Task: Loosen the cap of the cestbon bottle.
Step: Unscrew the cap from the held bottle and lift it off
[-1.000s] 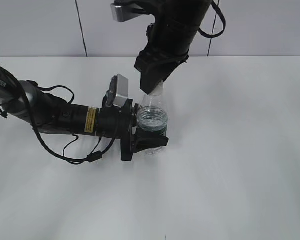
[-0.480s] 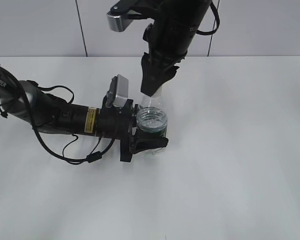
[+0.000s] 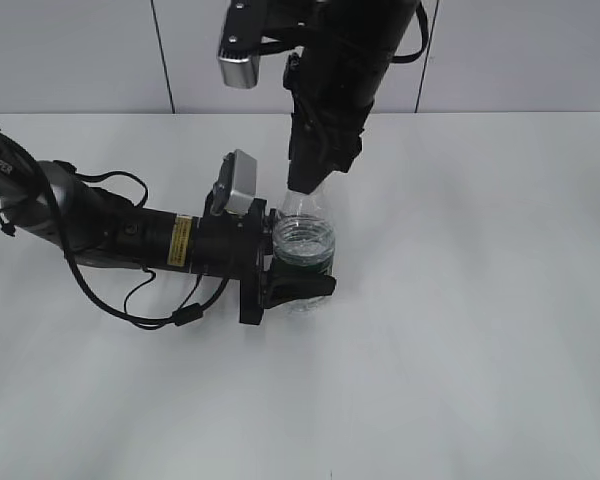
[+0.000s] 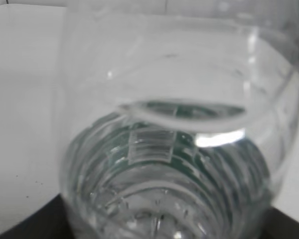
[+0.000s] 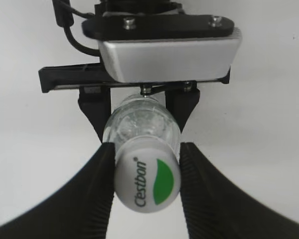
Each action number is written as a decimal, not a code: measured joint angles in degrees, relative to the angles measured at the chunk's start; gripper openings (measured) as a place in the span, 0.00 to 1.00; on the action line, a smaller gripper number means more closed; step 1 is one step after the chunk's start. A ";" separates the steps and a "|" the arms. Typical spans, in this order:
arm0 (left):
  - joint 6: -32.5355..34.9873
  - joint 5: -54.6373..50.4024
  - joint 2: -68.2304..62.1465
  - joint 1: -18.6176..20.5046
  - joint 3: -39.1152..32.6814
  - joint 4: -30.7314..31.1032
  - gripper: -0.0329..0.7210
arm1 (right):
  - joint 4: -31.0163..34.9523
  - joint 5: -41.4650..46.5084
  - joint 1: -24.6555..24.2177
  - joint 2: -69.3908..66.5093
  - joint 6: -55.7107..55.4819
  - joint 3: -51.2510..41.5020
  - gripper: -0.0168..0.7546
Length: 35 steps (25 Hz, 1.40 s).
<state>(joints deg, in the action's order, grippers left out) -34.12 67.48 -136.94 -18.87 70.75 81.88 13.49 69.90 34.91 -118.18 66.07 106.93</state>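
Bottle (image 3: 304, 250) stands mid-worktop toward the far edge, left claw (image 3: 298, 287) clamping its body, right claw (image 5: 146, 175) pinching the cap (image 5: 147, 179) from above: keep both grips firm, wrist axis over the neck, twist without tilting.

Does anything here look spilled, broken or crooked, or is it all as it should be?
Nothing stands out. The cestbon bottle stands upright on the white table, held around its body by the left gripper. The right gripper is closed on the cap from above. No water shows on the table, and the bottle looks undamaged.
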 joint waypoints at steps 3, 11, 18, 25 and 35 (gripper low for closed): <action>-0.10 0.17 0.00 0.05 0.00 0.06 0.59 | -0.51 0.17 0.07 0.00 3.66 0.00 0.41; -0.21 0.37 0.00 0.05 0.00 0.16 0.59 | -0.89 0.46 0.07 0.10 15.38 0.00 0.41; -0.21 0.37 0.00 0.05 0.00 0.16 0.59 | -0.94 0.59 0.07 0.10 25.71 0.00 0.41; -0.24 0.44 0.00 0.05 0.00 0.16 0.59 | -1.04 0.65 0.07 0.10 28.43 0.00 0.41; -0.24 0.52 0.00 0.05 0.00 0.39 0.59 | -0.68 0.70 0.07 0.10 28.31 0.00 0.41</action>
<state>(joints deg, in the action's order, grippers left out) -34.36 68.00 -136.94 -18.82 70.75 82.27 12.81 70.60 34.98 -118.08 94.37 106.93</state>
